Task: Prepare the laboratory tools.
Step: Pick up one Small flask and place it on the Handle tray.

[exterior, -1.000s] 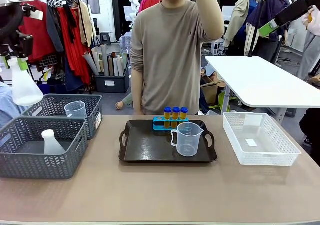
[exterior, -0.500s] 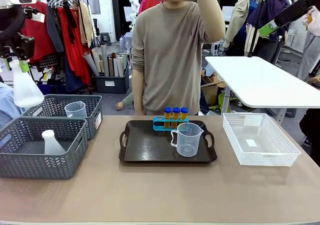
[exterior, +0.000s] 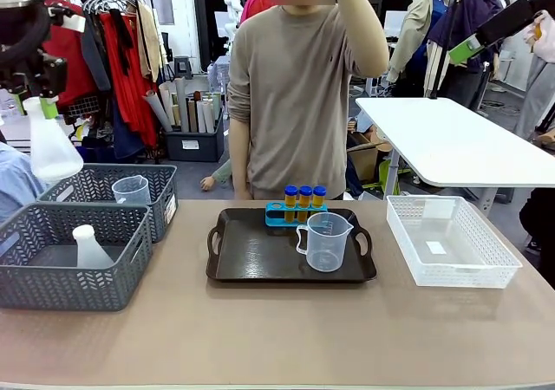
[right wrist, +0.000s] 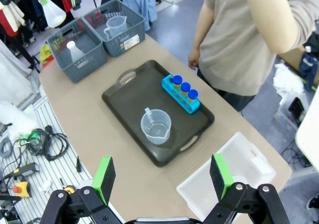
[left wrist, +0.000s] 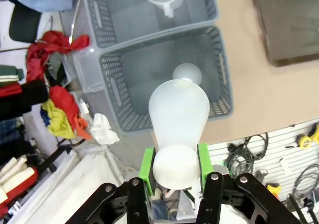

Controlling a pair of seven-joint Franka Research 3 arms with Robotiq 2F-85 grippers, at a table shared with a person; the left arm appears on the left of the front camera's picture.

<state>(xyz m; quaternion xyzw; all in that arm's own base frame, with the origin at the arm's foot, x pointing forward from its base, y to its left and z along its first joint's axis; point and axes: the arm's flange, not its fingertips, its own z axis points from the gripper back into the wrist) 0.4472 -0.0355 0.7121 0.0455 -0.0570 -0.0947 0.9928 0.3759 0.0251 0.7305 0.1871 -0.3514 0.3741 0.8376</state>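
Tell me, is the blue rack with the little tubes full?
No. The blue rack on the black tray holds three little tubes, and one hole at its end is empty.

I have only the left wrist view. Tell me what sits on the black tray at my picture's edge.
Observer: On the black handled tray stand a clear plastic measuring beaker with handle and a blue four-hole tube rack with three blue-capped amber tubes.
Operator: Report the right tool.
Observer: The right tool is open, high above the table, holding nothing.
Operator: Say how high my flask hangs.
Observer: The translucent white conical flask in the left tool hangs well above the grey mesh baskets, neck up.
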